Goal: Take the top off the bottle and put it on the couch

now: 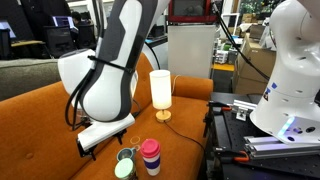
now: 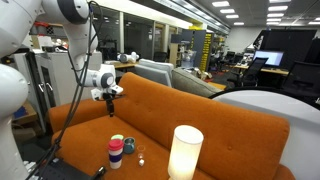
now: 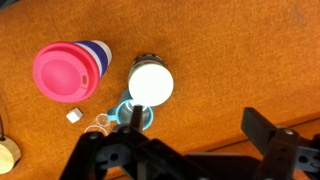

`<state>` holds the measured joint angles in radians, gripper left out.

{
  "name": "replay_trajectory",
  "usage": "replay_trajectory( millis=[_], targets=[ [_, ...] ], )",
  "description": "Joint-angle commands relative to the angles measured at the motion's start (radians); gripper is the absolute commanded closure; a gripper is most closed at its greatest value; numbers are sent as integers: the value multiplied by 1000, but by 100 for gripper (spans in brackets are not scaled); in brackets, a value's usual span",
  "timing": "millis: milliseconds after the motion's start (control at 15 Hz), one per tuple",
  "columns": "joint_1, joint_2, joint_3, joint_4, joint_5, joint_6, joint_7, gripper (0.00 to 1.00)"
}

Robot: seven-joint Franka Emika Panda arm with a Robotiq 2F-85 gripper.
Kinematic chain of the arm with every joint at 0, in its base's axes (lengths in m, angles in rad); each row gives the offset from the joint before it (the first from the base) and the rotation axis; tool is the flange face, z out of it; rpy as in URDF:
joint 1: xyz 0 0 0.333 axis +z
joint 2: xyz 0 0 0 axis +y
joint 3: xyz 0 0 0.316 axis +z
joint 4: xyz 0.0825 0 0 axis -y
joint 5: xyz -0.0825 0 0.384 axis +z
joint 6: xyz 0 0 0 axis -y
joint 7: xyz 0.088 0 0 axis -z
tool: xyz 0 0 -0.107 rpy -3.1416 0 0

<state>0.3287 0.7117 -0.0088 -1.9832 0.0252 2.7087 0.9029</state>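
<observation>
Fingers (image 3: 268, 138) are spread wide, nothing betw. them. Gripper (image 3: 185, 150) hangs above the couch (image 3: 230, 50) seat, apart from the bottle (image 3: 98, 50). Bottle stands upright on the seat w/ pink top (image 3: 62, 72) on. Just beside it are a white-topped jar (image 3: 150, 80) and a blue mug (image 3: 133, 112). A white cylinder (image 1: 160, 90) stands farther back.

text: none legible | labels: none | numbers: none

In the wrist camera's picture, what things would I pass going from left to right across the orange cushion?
A pale object cut off at the edge → pink-lidded cup → white-topped bottle.
</observation>
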Motion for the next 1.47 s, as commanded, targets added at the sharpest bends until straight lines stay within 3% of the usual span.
replay_trajectory(
  millis=[0,600,1133,1400],
  targets=[
    [34,16,-31,12,5,-4,6,0],
    [53,42,-53,31,3,-10,32,0],
    [10,254,-37,169,38,-17,0,0],
    [21,331,-55,251,39,-37,4,0]
  ],
)
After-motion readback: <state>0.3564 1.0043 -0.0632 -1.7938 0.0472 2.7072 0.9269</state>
